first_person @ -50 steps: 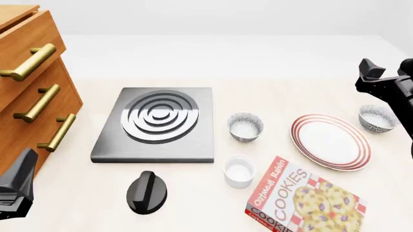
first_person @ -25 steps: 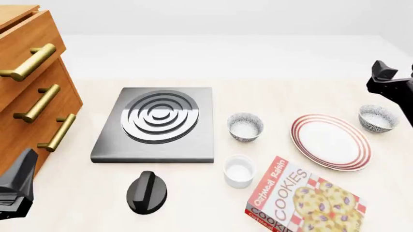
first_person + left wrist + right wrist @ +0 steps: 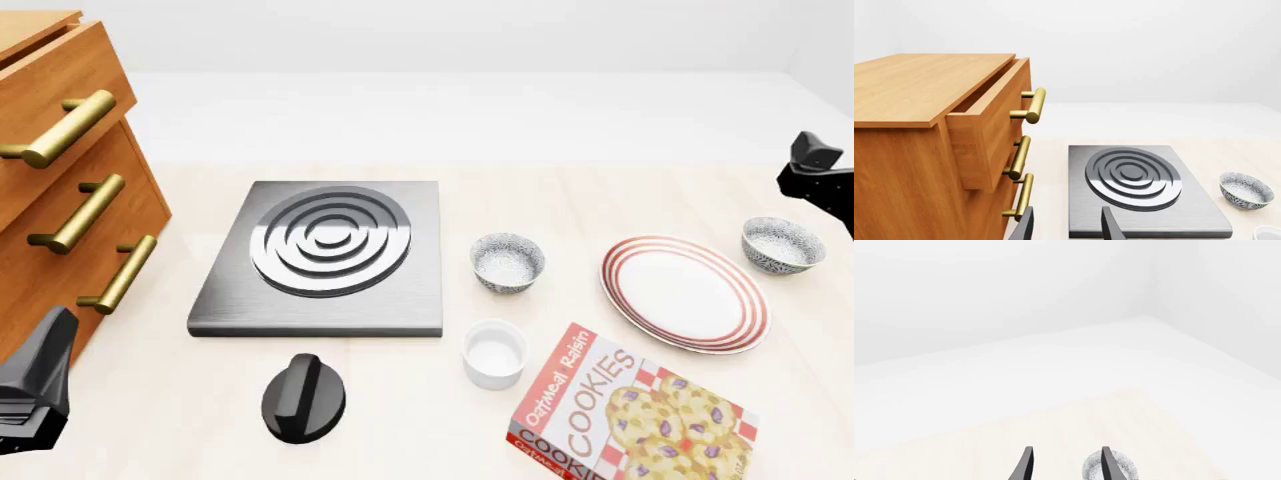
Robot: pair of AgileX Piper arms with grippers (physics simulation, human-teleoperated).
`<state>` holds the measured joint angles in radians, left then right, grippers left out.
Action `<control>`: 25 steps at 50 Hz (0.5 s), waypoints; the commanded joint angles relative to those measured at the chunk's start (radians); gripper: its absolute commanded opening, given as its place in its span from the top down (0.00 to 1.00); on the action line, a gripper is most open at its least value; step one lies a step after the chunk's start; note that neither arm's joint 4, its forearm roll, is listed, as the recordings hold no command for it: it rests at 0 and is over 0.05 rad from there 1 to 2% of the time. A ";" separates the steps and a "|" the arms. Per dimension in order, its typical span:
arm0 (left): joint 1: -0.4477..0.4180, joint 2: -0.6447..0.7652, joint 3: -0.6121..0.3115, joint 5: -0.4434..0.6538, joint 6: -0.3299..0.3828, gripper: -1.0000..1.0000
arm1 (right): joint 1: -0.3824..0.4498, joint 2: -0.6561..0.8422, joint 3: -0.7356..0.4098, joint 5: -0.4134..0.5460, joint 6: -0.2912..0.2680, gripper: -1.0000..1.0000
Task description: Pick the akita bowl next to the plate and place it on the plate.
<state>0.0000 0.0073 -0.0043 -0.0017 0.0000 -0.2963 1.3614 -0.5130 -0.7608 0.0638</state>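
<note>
On the pale counter (image 3: pixel 400 420), the red-ringed plate (image 3: pixel 685 293) served as the landmark. The akita bowl (image 3: pixel 781 245) sat just beside the plate's far right edge, upright and untouched. A second speckled bowl (image 3: pixel 507 262) stood to the plate's left, with a white ramekin (image 3: pixel 494 353) nearer the camera. The right hand (image 3: pixel 1065 465) hovered above the akita bowl, its fingers (image 3: pixel 1025 466) parted with nothing between them. The left hand (image 3: pixel 1066 225), well left of the plate, was likewise parted and empty.
</note>
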 commanded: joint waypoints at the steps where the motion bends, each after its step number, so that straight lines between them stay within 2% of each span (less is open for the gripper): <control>1: 0.000 0.000 0.000 0.000 0.000 0.00 | -0.030 0.019 -0.001 -0.010 0.001 0.00; 25: 0.000 0.000 0.000 0.000 0.000 0.00 | -0.084 0.053 -0.016 -0.015 0.009 0.00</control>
<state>0.0000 0.0073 -0.0043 -0.0017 0.0000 -0.3588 1.3991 -0.5237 -0.7716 0.0698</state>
